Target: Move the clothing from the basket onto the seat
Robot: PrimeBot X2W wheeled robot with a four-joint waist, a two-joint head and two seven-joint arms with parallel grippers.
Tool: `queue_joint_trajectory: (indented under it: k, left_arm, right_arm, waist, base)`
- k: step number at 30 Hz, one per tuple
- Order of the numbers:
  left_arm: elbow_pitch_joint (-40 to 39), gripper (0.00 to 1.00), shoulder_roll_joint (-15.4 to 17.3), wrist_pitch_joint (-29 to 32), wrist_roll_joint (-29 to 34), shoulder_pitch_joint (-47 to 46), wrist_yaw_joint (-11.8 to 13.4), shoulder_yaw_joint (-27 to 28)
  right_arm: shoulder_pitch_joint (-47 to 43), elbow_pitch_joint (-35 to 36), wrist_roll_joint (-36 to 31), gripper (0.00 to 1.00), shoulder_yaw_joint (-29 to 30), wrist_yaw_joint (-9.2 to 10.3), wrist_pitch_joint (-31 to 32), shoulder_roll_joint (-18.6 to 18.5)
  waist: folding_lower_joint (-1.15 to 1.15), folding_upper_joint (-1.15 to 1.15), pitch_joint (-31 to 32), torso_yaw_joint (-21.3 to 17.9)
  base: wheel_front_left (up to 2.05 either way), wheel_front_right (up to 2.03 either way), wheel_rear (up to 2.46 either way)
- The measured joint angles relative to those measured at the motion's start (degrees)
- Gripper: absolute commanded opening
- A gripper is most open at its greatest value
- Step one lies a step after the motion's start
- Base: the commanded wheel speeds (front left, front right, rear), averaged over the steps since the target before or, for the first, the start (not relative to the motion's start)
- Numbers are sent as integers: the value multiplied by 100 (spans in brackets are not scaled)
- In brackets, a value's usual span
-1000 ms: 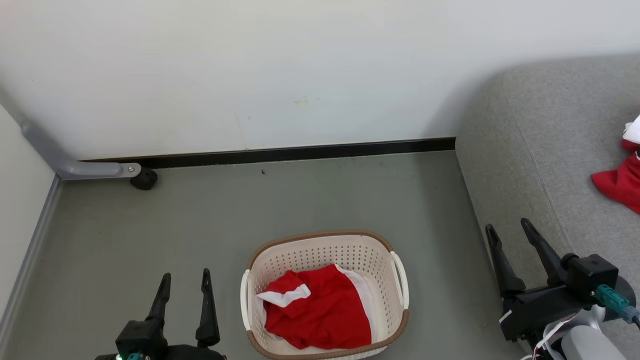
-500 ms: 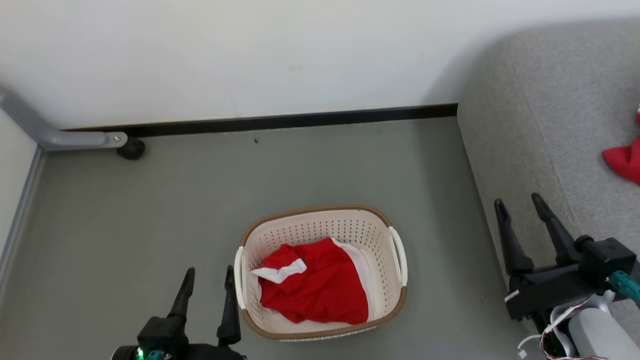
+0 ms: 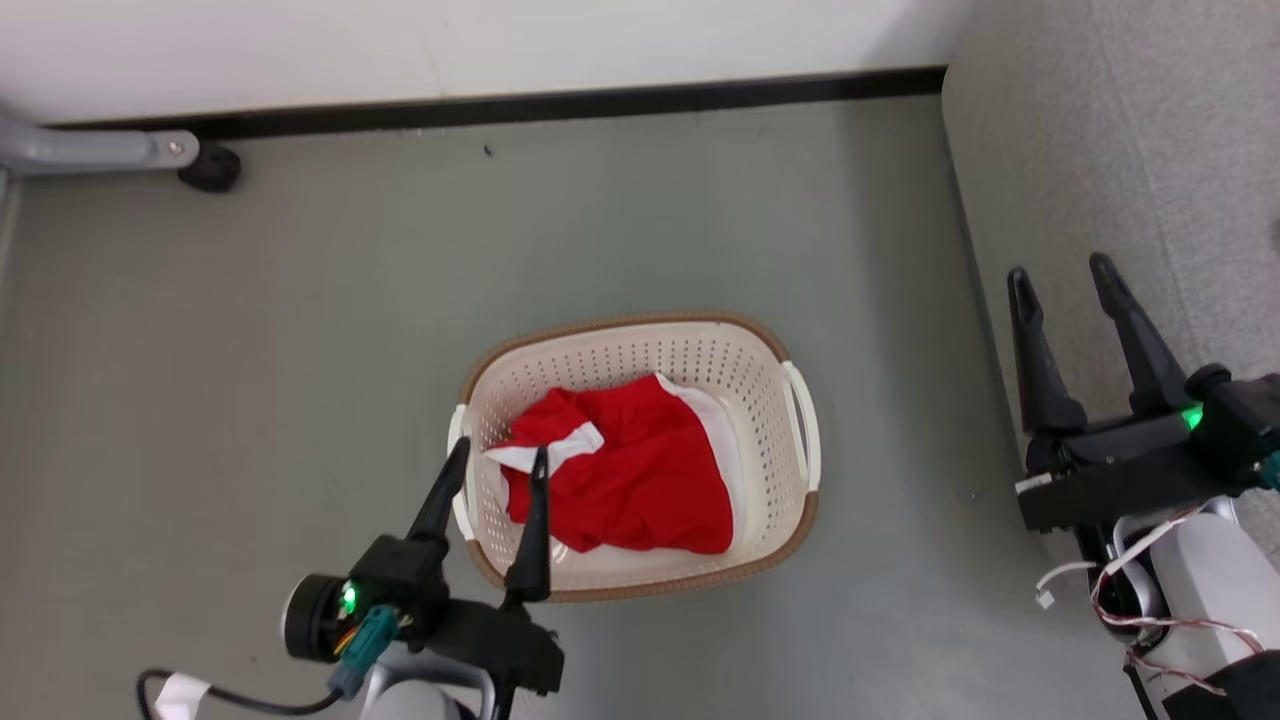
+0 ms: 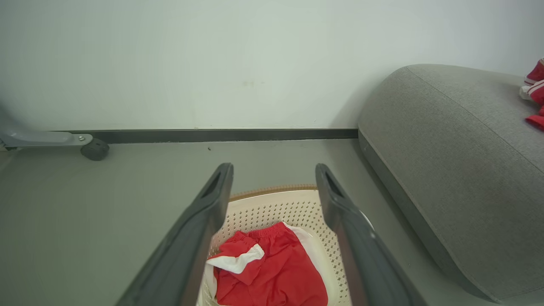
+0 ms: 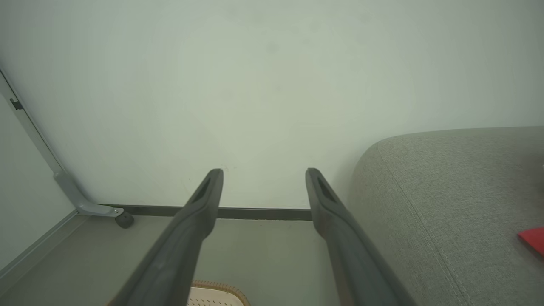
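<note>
A red garment with white panels, the clothing (image 3: 625,475), lies crumpled in the cream basket (image 3: 770,345) on the grey floor, and it appears as the clothing (image 4: 272,272) in the left wrist view too. My left gripper (image 3: 498,462) hangs open over the basket's left rim, one finger outside and one over the cloth, holding nothing. More red clothing (image 4: 534,91) lies on the grey seat (image 4: 459,170) at the right. My right gripper (image 3: 1062,272) stands open and empty over the seat's left edge (image 3: 1050,180).
A white wall with a black skirting strip (image 3: 560,100) runs along the back. A grey metal leg with a black caster (image 3: 208,168) sits at the far left. Open grey floor surrounds the basket.
The head camera has tilted down, shifting the whole picture. My left gripper has advanced from beside the basket to over its left rim. The garment in the basket has not moved.
</note>
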State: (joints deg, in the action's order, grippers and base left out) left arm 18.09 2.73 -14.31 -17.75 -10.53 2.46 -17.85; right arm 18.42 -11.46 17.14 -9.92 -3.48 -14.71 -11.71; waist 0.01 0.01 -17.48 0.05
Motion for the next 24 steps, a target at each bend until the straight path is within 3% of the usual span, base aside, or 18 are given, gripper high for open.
queue_joint_trajectory:
  k: [9, 24]
  left_arm:
    - [350, 100, -8, 0, -292, -810, 59, -628]
    - [1421, 100, -19, 19, -327, -2055, 116, -810]
  right_arm:
    - [475, 241, -33, 100, -16, -43, 0, 7]
    - [1169, 832, -66, 100, 192, -83, -1, 43]
  waist:
    - [0, 1, -804, -34]
    - [-1, 1, -1896, -328]
  base:
    - [0, 0, 0]
    - [0, 0, 0]
